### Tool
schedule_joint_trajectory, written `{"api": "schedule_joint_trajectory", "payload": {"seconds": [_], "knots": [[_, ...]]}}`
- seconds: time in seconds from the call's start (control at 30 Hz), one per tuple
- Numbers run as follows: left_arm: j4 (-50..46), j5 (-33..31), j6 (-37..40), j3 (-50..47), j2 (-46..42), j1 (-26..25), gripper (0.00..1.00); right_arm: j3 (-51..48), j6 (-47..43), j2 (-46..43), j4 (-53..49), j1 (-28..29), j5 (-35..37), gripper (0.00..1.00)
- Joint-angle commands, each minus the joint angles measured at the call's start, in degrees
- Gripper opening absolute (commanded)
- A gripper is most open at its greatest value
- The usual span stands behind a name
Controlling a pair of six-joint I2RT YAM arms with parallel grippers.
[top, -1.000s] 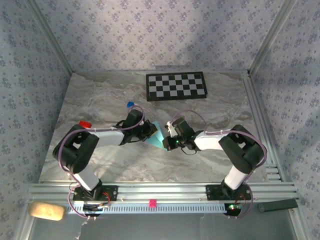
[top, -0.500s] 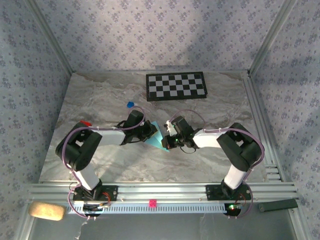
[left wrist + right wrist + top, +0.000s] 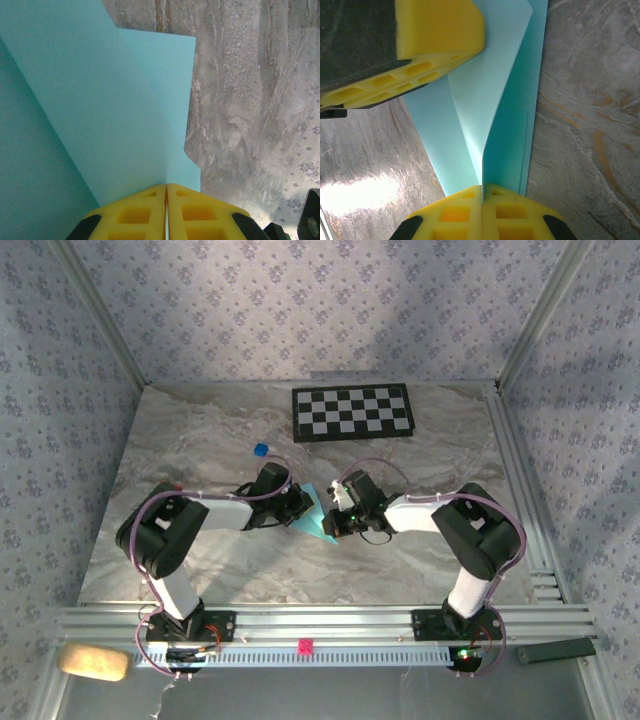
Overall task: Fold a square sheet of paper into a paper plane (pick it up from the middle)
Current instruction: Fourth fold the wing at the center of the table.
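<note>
The light-blue sheet of paper (image 3: 316,516) is partly folded and lies between both grippers at mid-table. My left gripper (image 3: 299,507) is shut with its yellow fingertips down on the sheet (image 3: 110,115). My right gripper (image 3: 336,523) is shut on the opposite end, pinching a raised crease of the sheet (image 3: 507,125). The left gripper's yellow finger (image 3: 437,30) shows close by in the right wrist view, against the paper's far end. Several layers and flaps overlap; no finished paper plane shape can be made out.
A black-and-white checkerboard (image 3: 351,412) lies at the back of the marble table (image 3: 200,430). A small blue cube (image 3: 261,450) sits behind the left arm. Metal frame rails (image 3: 520,470) line the right side and front edge.
The two grippers have drawn slightly closer together over the paper, and less of the sheet shows between them. The left arm's elbow has shifted right. Both grippers are still shut.
</note>
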Motion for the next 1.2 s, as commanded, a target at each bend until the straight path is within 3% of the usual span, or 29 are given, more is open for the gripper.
{"api": "schedule_joint_trajectory", "payload": {"seconds": [0.0,1.17], "knots": [[-2.6,-2.07,0.9,-0.01,-0.06,0.01,0.09,0.43,0.15,2.2,-5.64,-0.3,-1.21,0.04],[-3.04,-0.05,4.85,3.04,2.46,-0.7,0.14,1.3,1.82,4.65,-8.03,-1.85,-1.36,0.02]]}}
